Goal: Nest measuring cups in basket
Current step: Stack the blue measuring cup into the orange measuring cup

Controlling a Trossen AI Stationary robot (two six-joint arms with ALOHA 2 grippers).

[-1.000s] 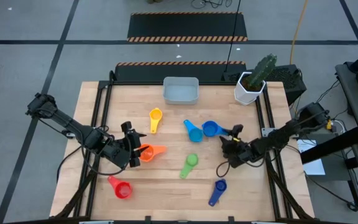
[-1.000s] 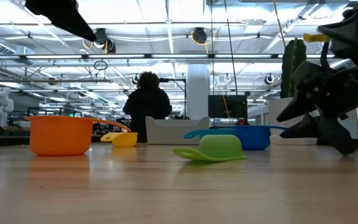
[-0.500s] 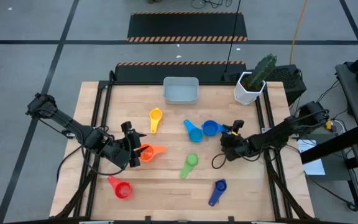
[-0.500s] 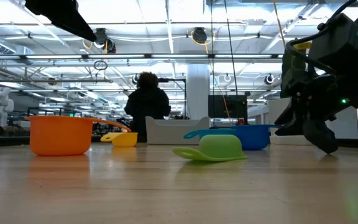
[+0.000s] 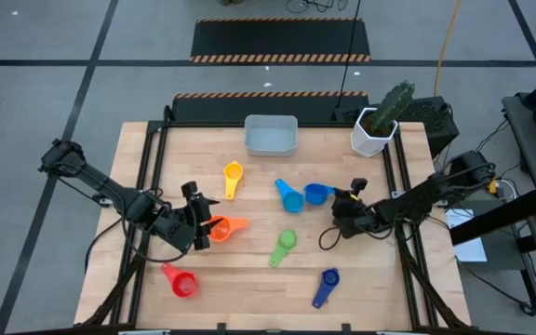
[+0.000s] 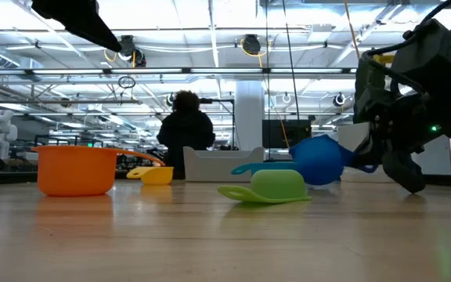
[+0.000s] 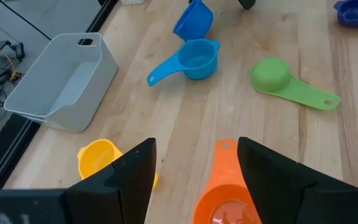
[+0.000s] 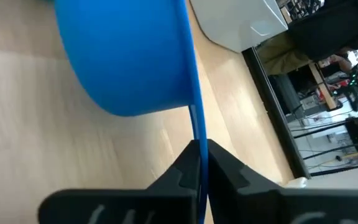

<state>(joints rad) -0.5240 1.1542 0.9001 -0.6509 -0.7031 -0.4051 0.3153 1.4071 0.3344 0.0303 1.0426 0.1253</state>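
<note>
**Right gripper has the blue cup by its handle; basket not yet filled**

A pale wooden table (image 5: 249, 270) sits in an open workshop, with a person standing beyond it in the low view. The grey-blue basket (image 5: 271, 136) stands at the table's far edge, with nothing visible in it, beside a white pot with a cactus (image 5: 380, 121).

The right gripper (image 5: 347, 200) is clenched on the handle of the blue measuring cup (image 5: 316, 194); the right wrist view shows the thin handle pinched between the fingers, and the low view shows the bowl tipped up off the wood. The left gripper (image 5: 205, 226) hovers with jaws apart astride the orange measuring cup (image 5: 225, 226), not gripping it.

6 cups lie loose: yellow (image 5: 233, 176), light blue (image 5: 289, 195), green (image 5: 285, 244), red (image 5: 181, 281), dark blue (image 5: 327, 282) and the orange one.

The step in hand looks like the first pick. Next, the blue cup needs lifting clear and carrying to the basket, set down bowl-up so smaller cups can nest inside.
</note>
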